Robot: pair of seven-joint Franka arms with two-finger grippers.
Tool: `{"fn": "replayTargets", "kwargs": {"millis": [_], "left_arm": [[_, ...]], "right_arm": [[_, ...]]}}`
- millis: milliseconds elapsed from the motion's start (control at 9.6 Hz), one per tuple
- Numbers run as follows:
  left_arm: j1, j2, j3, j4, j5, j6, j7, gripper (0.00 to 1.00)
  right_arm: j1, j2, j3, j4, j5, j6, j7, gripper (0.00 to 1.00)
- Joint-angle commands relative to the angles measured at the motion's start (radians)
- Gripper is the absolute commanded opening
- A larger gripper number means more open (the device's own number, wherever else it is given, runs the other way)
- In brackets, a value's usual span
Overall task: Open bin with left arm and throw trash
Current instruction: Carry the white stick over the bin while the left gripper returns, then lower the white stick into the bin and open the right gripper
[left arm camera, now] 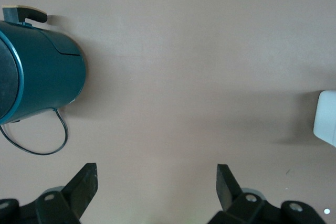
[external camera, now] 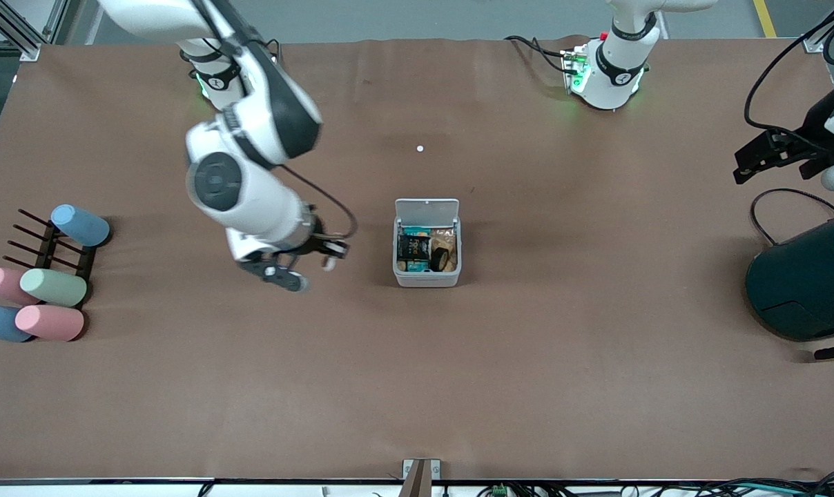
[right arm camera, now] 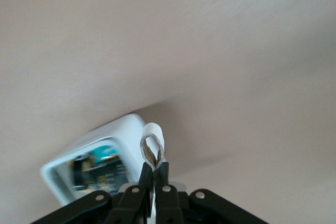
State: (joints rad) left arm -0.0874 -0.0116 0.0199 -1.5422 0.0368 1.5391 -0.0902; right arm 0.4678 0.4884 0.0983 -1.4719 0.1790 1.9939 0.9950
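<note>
A small white bin (external camera: 427,276) stands near the middle of the brown table (external camera: 527,379), its hinged lid (external camera: 427,209) thrown back toward the robots' edge and its inside open to view. In it lie a black shiny snack packet (external camera: 411,246), a dark ring-shaped tape roll (external camera: 440,259) beside it and a tan patch that cannot be made out. The right gripper (external camera: 320,259) hangs above the table beside the bin, toward the right arm's end, its fingers pinched narrow on a white wrapper scrap (external camera: 329,263); the right wrist view shows the scrap (right arm camera: 152,135) clamped between the closed fingers (right arm camera: 148,174), with the open bin (right arm camera: 94,166) close by. The left gripper (external camera: 779,155) waits above the table's edge at the left arm's end, over bare surface near a large dark teal cylindrical container (external camera: 807,279) that stands upright by that edge; in the left wrist view its fingers (left arm camera: 84,184) stand wide apart with nothing between them, the teal container (left arm camera: 39,80) on one side and a white corner of the bin (left arm camera: 326,121) at the frame's border. At the right arm's end a black rack (external camera: 51,245) carries pastel cylinders (external camera: 52,286) in blue, pink and green. A small white dot (external camera: 420,148) lies on the table between the bin and the robots' edge.
</note>
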Motion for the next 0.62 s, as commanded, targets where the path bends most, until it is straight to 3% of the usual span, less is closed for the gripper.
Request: {"fn": "replayTargets", "kwargs": {"millis": [0, 104, 521], "left_arm": [[-0.015, -0.011, 0.008, -0.001, -0.005, 0.006, 0.014, 1.00], [-0.011, -0.004, 0.008, 0.008, -0.012, -0.006, 0.014, 1.00], [-0.005, 0.015, 0.008, 0.039, -0.015, -0.007, 0.020, 1.00]], "right_arm": [[0.096, 0.139, -0.009, 0.116, 0.008, 0.134, 0.219, 0.03], [0.139, 0.159, -0.012, 0.113, 0.001, 0.208, 0.314, 0.03], [0.160, 0.180, -0.012, 0.099, -0.001, 0.212, 0.346, 0.03]]}}
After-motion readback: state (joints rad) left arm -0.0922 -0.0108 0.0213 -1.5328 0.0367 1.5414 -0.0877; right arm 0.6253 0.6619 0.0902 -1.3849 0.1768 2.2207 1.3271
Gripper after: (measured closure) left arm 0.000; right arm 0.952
